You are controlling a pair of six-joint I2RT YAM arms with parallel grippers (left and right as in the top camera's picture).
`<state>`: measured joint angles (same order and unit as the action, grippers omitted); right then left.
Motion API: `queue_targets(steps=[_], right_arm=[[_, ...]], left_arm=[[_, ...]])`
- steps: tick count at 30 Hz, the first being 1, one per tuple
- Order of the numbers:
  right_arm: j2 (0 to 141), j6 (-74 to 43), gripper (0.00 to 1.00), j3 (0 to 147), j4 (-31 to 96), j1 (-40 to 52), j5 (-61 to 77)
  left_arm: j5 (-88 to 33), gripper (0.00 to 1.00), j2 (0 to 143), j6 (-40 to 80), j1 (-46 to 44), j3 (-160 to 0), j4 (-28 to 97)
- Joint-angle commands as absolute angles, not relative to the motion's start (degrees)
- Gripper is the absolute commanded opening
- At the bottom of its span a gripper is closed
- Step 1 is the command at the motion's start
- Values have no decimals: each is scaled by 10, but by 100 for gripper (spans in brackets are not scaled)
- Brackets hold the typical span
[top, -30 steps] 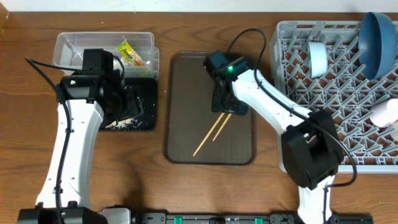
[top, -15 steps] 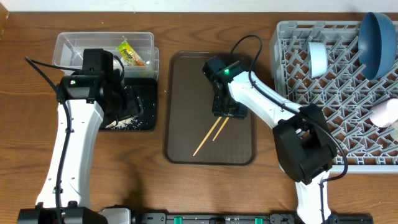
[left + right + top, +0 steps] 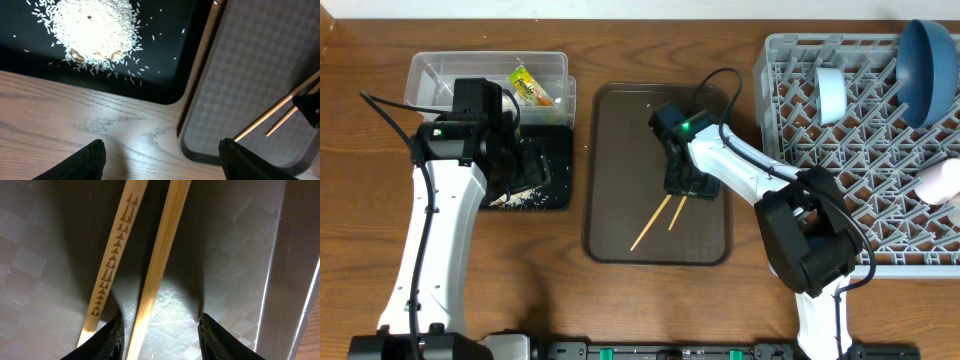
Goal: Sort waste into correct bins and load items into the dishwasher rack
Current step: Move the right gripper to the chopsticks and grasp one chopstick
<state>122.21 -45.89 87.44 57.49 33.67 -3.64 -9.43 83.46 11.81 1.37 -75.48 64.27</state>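
Two wooden chopsticks [image 3: 655, 220] lie side by side on the brown serving tray [image 3: 620, 150]. My right gripper [image 3: 688, 185] is open and low over their upper ends. In the right wrist view [image 3: 160, 340] one chopstick [image 3: 157, 260] runs between the fingers and the other [image 3: 112, 260] passes by the left finger. My left gripper [image 3: 525, 170] is open and empty over the black tray [image 3: 560, 150], which holds white rice [image 3: 92, 27]. In the left wrist view it [image 3: 167, 160] hangs above bare wood. The yellow-green wrapper [image 3: 530, 87] lies in the clear tub [image 3: 450, 75]. The tissue is out of view.
The grey dishwasher rack [image 3: 860, 150] stands at the right with a blue plate [image 3: 930, 70], a white cup [image 3: 830, 92] and a pale cup [image 3: 940, 182] in it. The serving tray's rim [image 3: 200, 75] lies close beside the black tray [image 3: 165, 75].
My right gripper has moved a little toward the front of the serving tray and come down over the chopsticks' upper ends. The left arm has not moved.
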Motion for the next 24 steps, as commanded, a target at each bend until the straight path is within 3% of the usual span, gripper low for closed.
queue_targets(steps=[1, 11, 24], right_arm=[[1226, -469, 45, 861, 572, 346, -47], [1226, -469, 16, 861, 572, 345, -47], [1226, -466, 1, 861, 573, 325, -47]], left_arm=[[-89, 75, 831, 117, 16, -761, 644], [-89, 75, 831, 117, 16, -761, 644], [-89, 75, 831, 117, 16, -761, 645]])
